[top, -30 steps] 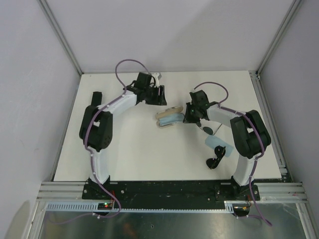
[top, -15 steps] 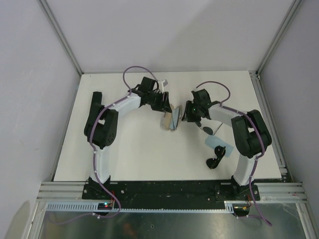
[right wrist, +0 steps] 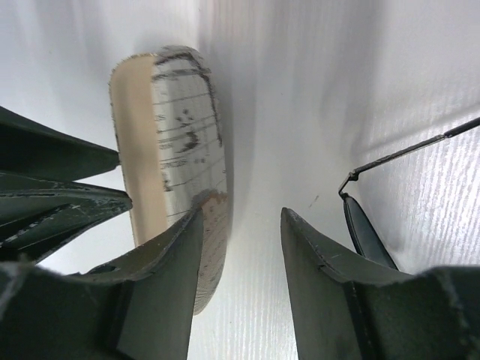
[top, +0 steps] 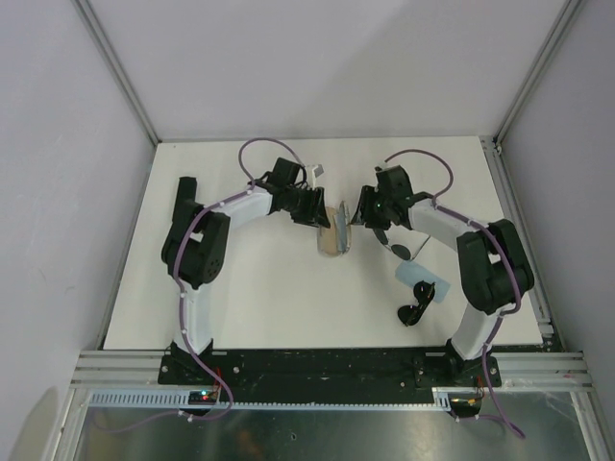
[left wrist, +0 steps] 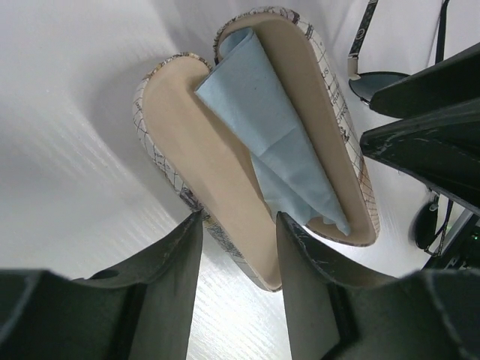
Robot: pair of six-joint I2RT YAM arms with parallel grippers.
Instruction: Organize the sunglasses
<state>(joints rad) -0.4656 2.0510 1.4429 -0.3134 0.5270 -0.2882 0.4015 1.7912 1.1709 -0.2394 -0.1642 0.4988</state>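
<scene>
moved: case (left wrist: pixel 187 135) turned, long axis now far-to-near; right pincer (right wrist: pixel 241 217) opened, empty.
left pincer (left wrist: pixel 238 217): half-open astride case end, grip unclear.
wire sunglasses (right wrist: pixel 367 232): just desk-right of right pincer.

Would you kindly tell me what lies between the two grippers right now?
An open beige patterned case, blue cloth inside, sits between the left gripper and right gripper, as the top view shows.

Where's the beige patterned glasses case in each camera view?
Top external: beige case near the picture's centre.
Left wrist: case fills the middle, open, blue cloth inside.
Right wrist: case left of centre, patterned shell showing.
Shared landmark: the wire-frame sunglasses, visible in all three.
</scene>
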